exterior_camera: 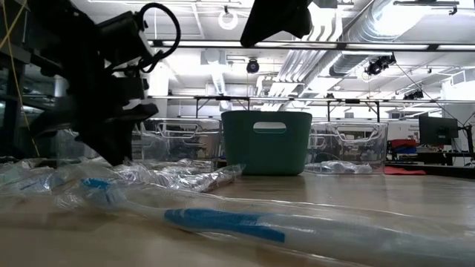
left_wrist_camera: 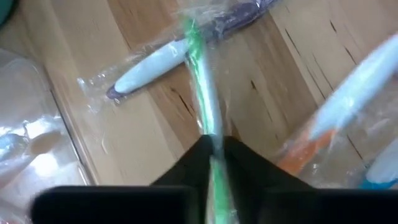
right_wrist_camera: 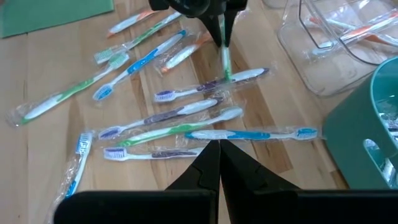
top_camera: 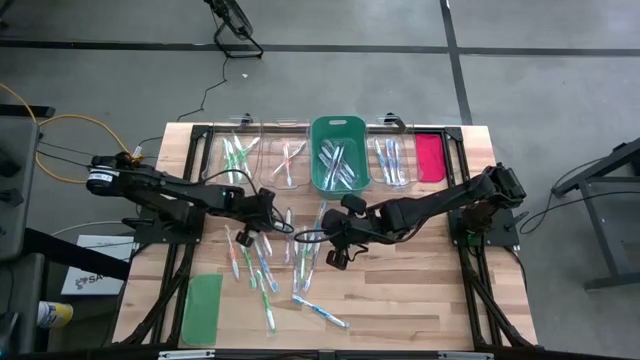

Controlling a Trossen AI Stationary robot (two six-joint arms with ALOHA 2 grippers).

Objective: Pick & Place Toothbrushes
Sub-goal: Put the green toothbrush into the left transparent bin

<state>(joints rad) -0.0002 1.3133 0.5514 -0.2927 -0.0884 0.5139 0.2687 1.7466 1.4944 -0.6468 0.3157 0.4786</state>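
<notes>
Several wrapped toothbrushes (top_camera: 268, 268) with green, blue, purple and orange accents lie flat on the wooden table (top_camera: 400, 290), also in the right wrist view (right_wrist_camera: 180, 112). My left gripper (left_wrist_camera: 214, 146) is over the middle of this scatter (top_camera: 265, 220), shut on a green and white toothbrush (left_wrist_camera: 200, 87). My right gripper (right_wrist_camera: 217, 146) hovers to its right (top_camera: 335, 255), shut, with nothing between its fingers, high above the toothbrushes. More toothbrushes lie in the bins at the far edge. My left gripper pinches the green and white toothbrush by its handle (left_wrist_camera: 211, 134) between the two fingers, coming from above and pointing down. The toothbrush runs along the table between the fingers (right_wrist_camera: 225, 62). One end is close over a purple toothbrush (right_wrist_camera: 211, 84); whether it touches, I cannot tell.
Along the far edge stand clear bins (top_camera: 262, 160), a green bin (top_camera: 340, 150) and another clear bin (top_camera: 392, 160), with a red-pink lid (top_camera: 430, 157) beside them. A green lid (top_camera: 202, 305) lies near the front left corner. In the low view a blue toothbrush (exterior_camera: 223, 222) lies close by.
</notes>
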